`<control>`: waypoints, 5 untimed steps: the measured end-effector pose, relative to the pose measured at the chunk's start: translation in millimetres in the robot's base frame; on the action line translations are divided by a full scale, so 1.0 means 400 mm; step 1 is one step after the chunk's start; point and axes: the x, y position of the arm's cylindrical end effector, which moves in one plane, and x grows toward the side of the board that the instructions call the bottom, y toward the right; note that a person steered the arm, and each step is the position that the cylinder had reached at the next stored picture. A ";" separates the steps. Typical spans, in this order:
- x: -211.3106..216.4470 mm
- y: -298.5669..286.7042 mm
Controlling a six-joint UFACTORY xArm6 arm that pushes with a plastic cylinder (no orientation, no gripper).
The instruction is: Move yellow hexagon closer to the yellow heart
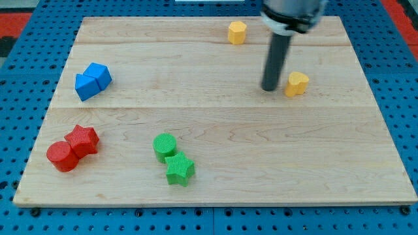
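Observation:
The yellow hexagon (237, 32) lies near the view's top edge of the wooden board, a little right of centre. The yellow heart (296, 83) lies lower and further right. My tip (270, 88) rests on the board just left of the yellow heart, a small gap apart from it, and well below and right of the hexagon. The dark rod rises from the tip to the arm's head at the view's top.
Two blue blocks (92, 80) sit touching at the left. A red cylinder (62, 156) and a red star (83, 139) touch at the lower left. A green cylinder (164, 146) and a green star (179, 169) touch at the lower centre. The wooden board (339, 163) lies on blue pegboard.

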 end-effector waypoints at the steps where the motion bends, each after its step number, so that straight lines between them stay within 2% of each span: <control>1: -0.190 -0.162; 2: -0.331 -0.267; 3: -0.363 -0.145; 5: -0.399 -0.001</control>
